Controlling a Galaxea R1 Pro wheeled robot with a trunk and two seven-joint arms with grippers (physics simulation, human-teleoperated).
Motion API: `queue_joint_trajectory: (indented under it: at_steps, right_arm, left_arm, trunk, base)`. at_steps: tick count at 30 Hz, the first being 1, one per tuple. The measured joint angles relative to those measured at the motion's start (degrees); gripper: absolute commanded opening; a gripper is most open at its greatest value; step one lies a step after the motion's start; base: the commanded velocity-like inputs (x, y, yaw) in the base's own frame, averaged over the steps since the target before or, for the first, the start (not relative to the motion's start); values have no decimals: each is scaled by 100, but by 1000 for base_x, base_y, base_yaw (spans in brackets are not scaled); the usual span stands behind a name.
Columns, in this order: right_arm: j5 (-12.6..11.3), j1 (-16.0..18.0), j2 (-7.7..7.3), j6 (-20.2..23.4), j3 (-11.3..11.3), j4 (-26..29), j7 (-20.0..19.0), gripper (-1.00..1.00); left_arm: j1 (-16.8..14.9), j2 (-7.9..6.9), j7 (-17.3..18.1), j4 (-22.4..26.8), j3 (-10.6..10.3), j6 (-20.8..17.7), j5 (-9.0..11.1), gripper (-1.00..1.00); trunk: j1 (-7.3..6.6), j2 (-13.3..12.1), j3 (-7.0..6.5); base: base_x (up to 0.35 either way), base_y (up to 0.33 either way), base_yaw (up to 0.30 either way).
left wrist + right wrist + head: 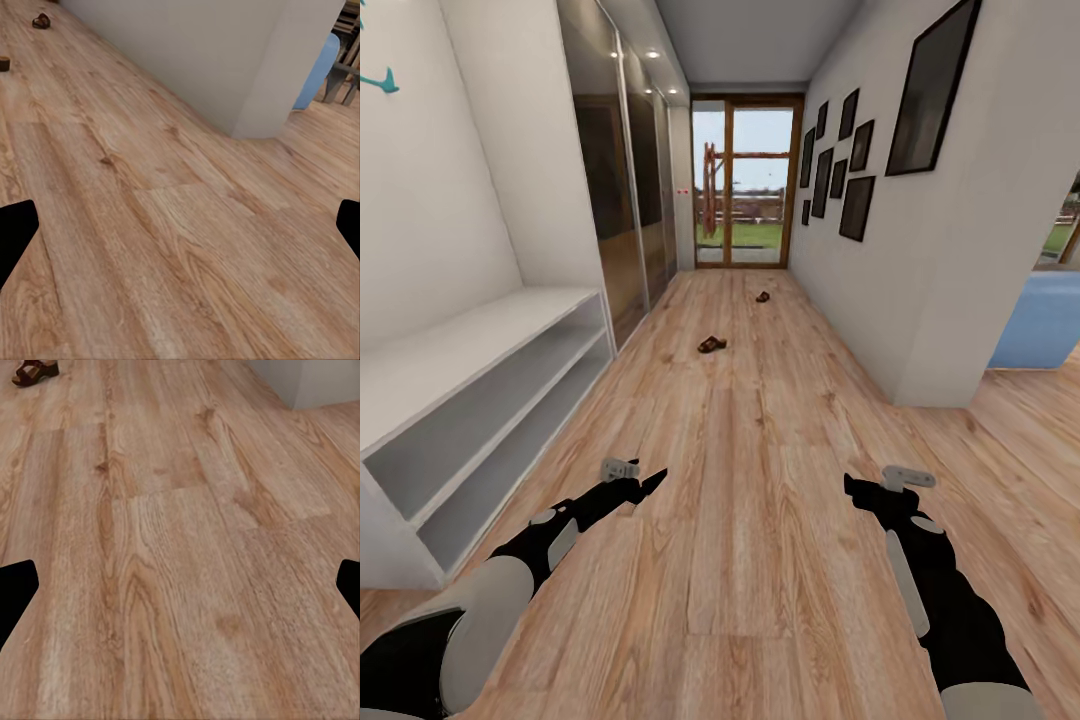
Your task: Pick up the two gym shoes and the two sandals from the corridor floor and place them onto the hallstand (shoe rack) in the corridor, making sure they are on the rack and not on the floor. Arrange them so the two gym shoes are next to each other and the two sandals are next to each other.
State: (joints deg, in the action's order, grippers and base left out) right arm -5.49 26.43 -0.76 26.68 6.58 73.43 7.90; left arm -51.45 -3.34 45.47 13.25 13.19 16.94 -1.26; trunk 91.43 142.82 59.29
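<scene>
Along the corridor floor (760, 480), two brown sandals are seen lying well apart from each other: the nearer sandal (711, 344) rests mid-corridor, and the farther sandal (762, 297) lies closer to the glass door (747, 180) at the far end. Both are well ahead of the arms. The hallstand (470, 400) is placed against the wall on the robot's left, its two low tiers being bare in the visible part. Framed pictures (935, 90) are hung on the opposite wall.

The left gripper (650, 485) and the right gripper (852, 487) are held low over the planks, apart from each other, with nothing between the fingers. In the left wrist view the fingers (15, 232) are spread wide at the frame edges, with a sandal (41, 21) visible far off on the floor. In the right wrist view the fingers (16, 589) are likewise spread wide, and a sandal (35, 373) is seen at a distance
</scene>
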Motion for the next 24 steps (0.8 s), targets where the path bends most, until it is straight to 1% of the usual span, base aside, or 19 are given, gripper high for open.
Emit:
queue_joint_trajectory:
  at_steps: [24]
  right_arm:
    - [0,0,0,0,0,0,-1,100]
  left_arm:
    - [-1,0,0,0,0,0,0,100]
  trunk:
    - [0,0,0]
  base:
    - [346,-96,0]
